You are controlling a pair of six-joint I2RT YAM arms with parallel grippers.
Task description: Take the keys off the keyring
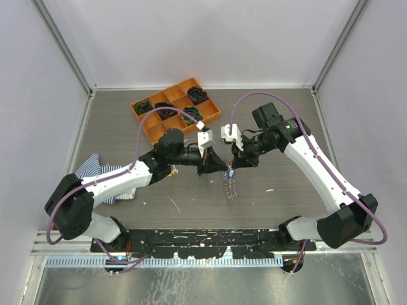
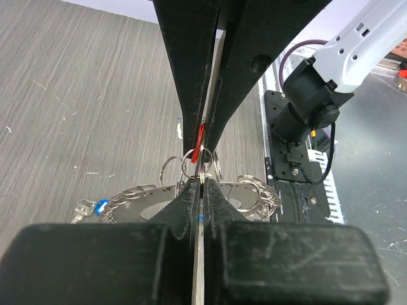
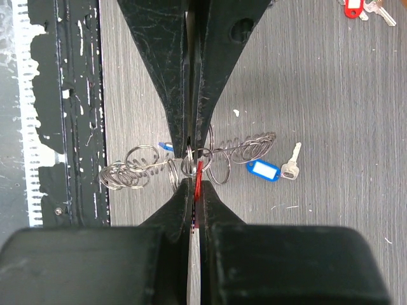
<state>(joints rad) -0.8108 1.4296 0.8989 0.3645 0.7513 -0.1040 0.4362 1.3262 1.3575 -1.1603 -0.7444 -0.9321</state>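
Left gripper [image 1: 215,164] clamped on keyring [image 3: 248,149] — right gripper [image 1: 240,159] likewise, both arms angled inward

- Robotics lab test cell: white panels [image 1: 203,38] on aluminium posts [image 1: 65,44] wall in a grey table [image 1: 286,190].
- Left arm [image 1: 121,181] and right arm [image 1: 318,165] bolted at the table's near edge.
- Orange parts tray [image 1: 208,114] at the table's far side.

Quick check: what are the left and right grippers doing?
Left gripper: jaws shut on the keyring.
Right gripper: jaws shut on the keyring.
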